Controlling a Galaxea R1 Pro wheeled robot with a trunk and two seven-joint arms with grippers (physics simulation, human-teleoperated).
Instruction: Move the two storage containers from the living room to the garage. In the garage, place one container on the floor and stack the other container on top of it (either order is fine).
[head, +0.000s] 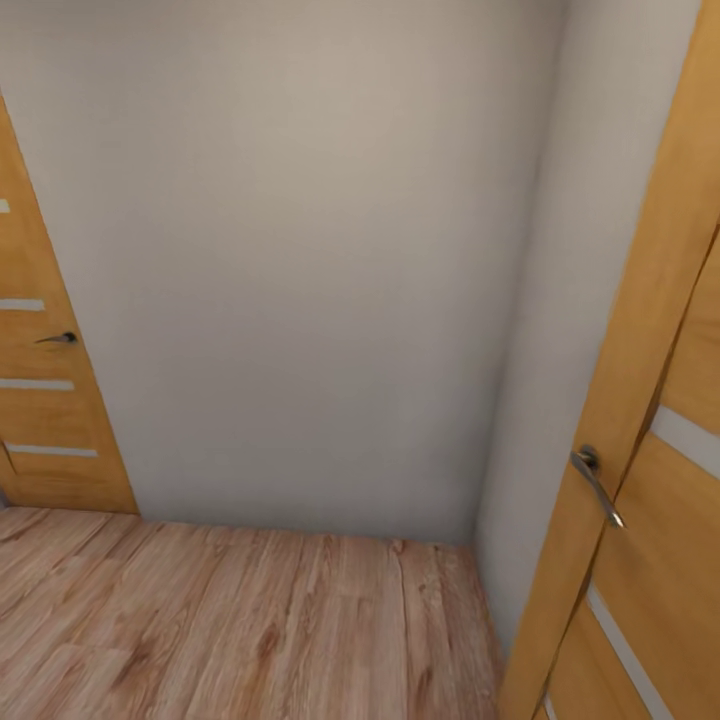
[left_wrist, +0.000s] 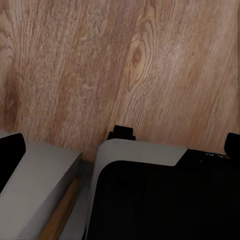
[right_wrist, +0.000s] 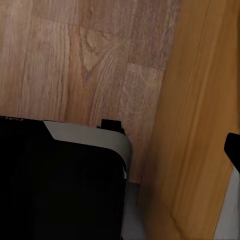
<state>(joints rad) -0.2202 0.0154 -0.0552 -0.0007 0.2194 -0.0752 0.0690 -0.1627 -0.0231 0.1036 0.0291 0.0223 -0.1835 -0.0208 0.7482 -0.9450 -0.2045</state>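
Evidently you're mid-transit on wood planks (head: 250, 620), facing a white wall (head: 300, 270) with doors at nine (head: 40, 400) and three o'clock (head: 640, 480); no container is visible, nothing looks stacked, and I can't tell how your jaws stand.

Light wood plank floor (head: 250, 620) spans bottom of head frame, meeting white wall (head: 300, 260) above. Robot base (left_wrist: 165, 200) rests on planks, lower wrist frames.
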